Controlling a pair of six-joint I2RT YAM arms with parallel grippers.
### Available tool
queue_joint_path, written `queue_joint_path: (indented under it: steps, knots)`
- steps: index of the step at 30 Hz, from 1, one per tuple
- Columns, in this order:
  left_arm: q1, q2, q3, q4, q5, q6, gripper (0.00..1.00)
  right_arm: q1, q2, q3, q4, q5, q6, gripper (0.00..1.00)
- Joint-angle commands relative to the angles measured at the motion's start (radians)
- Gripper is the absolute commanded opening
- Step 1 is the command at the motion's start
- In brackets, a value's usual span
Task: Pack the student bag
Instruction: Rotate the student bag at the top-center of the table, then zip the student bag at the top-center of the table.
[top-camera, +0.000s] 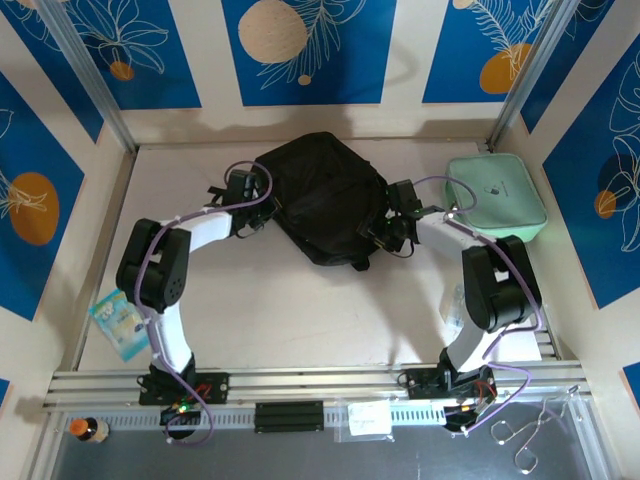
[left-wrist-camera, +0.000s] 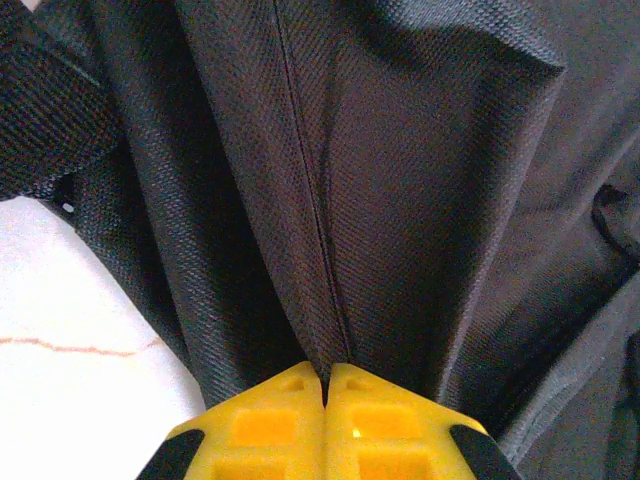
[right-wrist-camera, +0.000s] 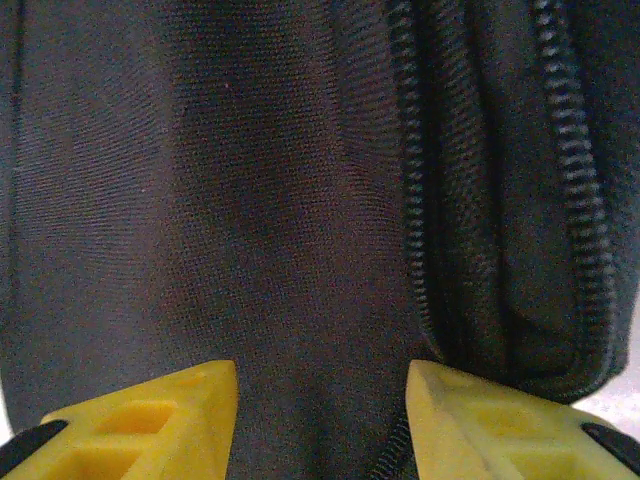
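The bag (top-camera: 320, 195) lies mid-rear on the table (top-camera: 300, 310), a mint pouch (top-camera: 495, 195) near its right; the left gripper (left-wrist-camera: 325, 378) is clenched on a fold of its fabric at the left edge; the right gripper (right-wrist-camera: 322, 395) has its jaws apart, fabric between them, beside a zipper (right-wrist-camera: 415, 200).

Pale table (top-camera: 300, 310) under student bag (top-camera: 320, 195), mint pouch (top-camera: 495, 195), packet (top-camera: 118, 322)

Robot test cell, lab-type: white table (top-camera: 300, 310) boxed by blue leaf-print wall panels (top-camera: 350, 70); aluminium rail (top-camera: 320, 378) along the table's near edge, arm bases (top-camera: 178, 385) bolted there
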Motion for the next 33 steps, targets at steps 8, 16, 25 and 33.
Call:
queue_joint_path:
  steps: [8, 16, 25, 33]
  knots:
    - [0.009, -0.225, -0.099, 0.118, 0.002, -0.043, 0.00, -0.038, 0.221, 0.222, -0.047, -0.031, -0.152, 0.41]
    - [-0.008, -0.209, -0.066, 0.143, 0.016, -0.058, 0.00, -0.024, 0.010, 0.232, -0.171, 0.061, -0.197, 0.56]
    - [-0.023, -0.209, -0.079, 0.174, 0.000, -0.040, 0.00, 0.183, -0.161, 0.236, -0.341, 0.145, -0.181, 0.59]
    - [-0.029, -0.241, -0.121, 0.196, -0.020, -0.015, 0.00, 0.332, -0.118, 0.272, -0.288, 0.071, -0.049, 0.59]
